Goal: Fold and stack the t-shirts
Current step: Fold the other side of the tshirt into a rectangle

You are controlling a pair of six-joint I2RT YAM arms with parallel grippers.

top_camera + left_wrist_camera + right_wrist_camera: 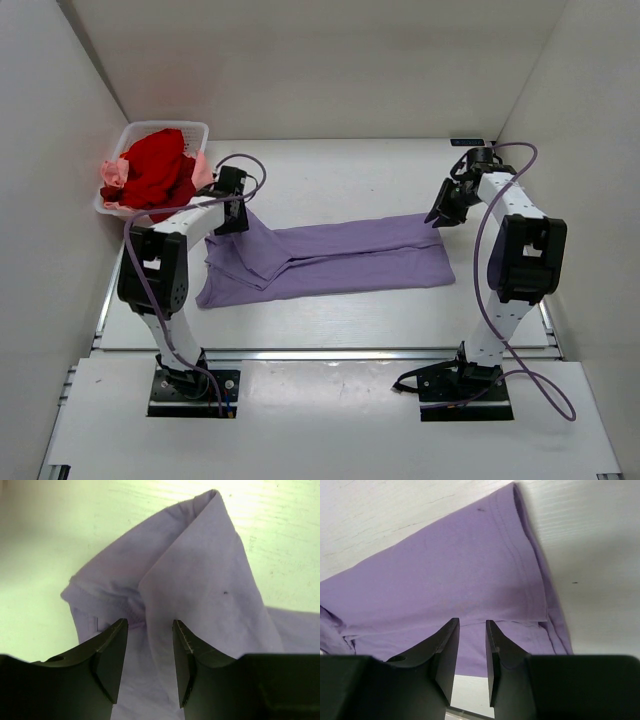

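**Operator:** Where does the work stand?

**Inspector:** The purple shirt (340,260) lies flat on the table (350,170), folded into a long band. Its long axis runs from 9 o'clock to 3 o'clock in the overhead view. The red shirt (155,170) and the pink shirt (112,178) sit heaped in the basket (195,128) at the table's 10 o'clock corner, not yet folded.

**Operator:** And my pincers?

**Inspector:** Your left gripper (150,625) hangs over the 9 o'clock end, at the collar and sleeve. Its jaws stand apart, with cloth beneath them but nothing pinched. Your right gripper (472,625) sits at the 3 o'clock end, over the hem's far corner. Its jaws are parted by a narrower gap and also hold nothing.

**Operator:** What governs the next move?

**Inspector:** In my judgement, the band's length. Each arm is placed at one short end, so a crosswise fold means carrying one end along the 9-to-3 line to meet the other. From your left jaws the bunched ridge of cloth runs toward 5 o'clock. That end looks untidy and may need smoothing first. The basket is nearer your left arm.
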